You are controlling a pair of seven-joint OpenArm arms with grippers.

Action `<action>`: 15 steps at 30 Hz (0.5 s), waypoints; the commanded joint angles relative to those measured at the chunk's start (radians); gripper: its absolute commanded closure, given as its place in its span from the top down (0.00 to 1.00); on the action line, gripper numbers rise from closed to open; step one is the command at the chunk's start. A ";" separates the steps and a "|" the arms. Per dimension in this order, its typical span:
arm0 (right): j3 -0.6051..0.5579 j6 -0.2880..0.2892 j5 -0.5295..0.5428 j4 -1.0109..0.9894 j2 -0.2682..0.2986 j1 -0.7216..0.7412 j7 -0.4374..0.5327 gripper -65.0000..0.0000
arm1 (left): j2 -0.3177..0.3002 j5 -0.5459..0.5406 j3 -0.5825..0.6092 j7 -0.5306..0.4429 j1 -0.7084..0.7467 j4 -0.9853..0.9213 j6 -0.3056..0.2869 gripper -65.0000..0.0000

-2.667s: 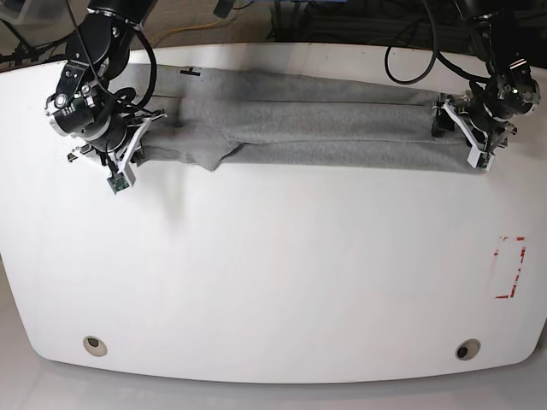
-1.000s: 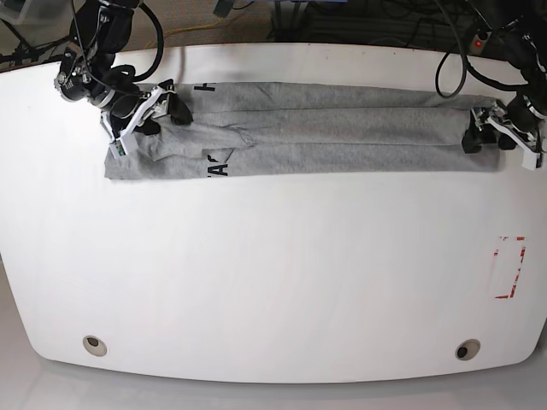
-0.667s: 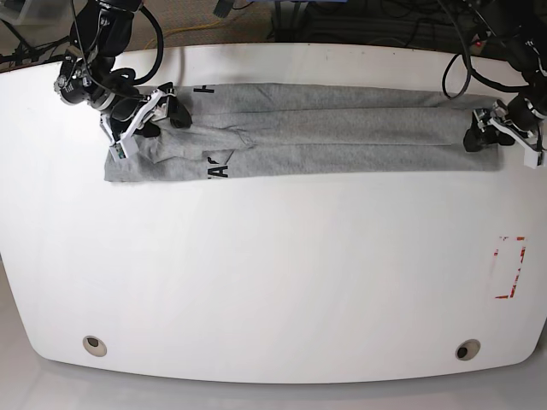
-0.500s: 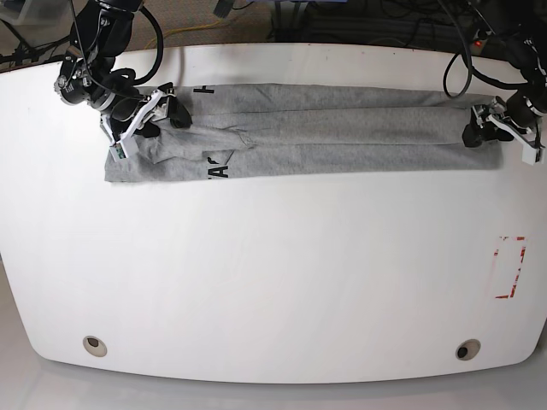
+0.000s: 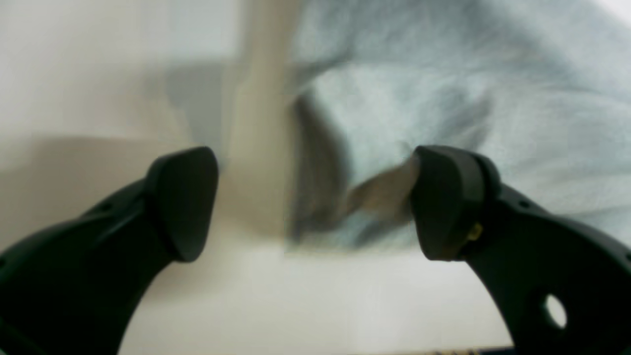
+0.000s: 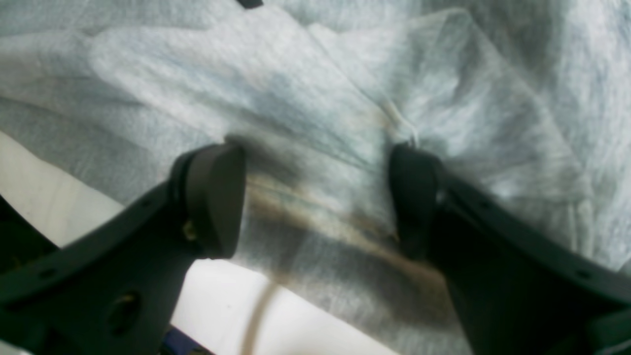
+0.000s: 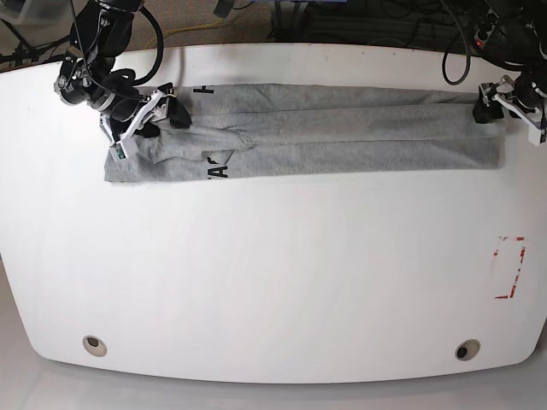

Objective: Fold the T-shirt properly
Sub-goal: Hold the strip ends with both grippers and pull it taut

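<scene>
The heather-grey T-shirt (image 7: 342,128) lies folded in a long narrow strip along the far side of the white table (image 7: 273,273). Black lettering (image 7: 218,167) shows near its left end. My right gripper (image 7: 161,111) is at the shirt's left end. In the right wrist view it (image 6: 315,197) is open, with both fingers spread over wrinkled grey cloth (image 6: 345,98). My left gripper (image 7: 491,104) is at the shirt's far right corner. In the blurred left wrist view it (image 5: 315,202) is open and empty, with the shirt's edge (image 5: 443,98) just beyond the fingers.
A red tape rectangle (image 7: 510,266) marks the table near the right edge. Two round holes (image 7: 96,345) (image 7: 467,349) sit near the front edge. Cables (image 7: 359,17) lie beyond the table's far edge.
My left gripper has moved from the shirt's right end toward the table's far edge. The right gripper and the shirt have hardly moved over the last second.
</scene>
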 commanded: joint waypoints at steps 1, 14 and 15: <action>0.002 -0.009 -0.039 0.001 0.007 -0.004 -0.039 0.67 | -0.012 -0.017 0.010 -0.005 -0.006 -0.005 -0.003 0.89; 0.003 -0.009 -0.039 0.001 0.007 -0.007 -0.039 0.66 | 0.014 -0.014 0.063 -0.005 -0.071 -0.019 -0.005 0.79; 0.005 -0.009 -0.039 0.001 0.007 -0.007 -0.039 0.66 | 0.014 -0.015 0.063 -0.005 -0.075 -0.034 -0.005 0.71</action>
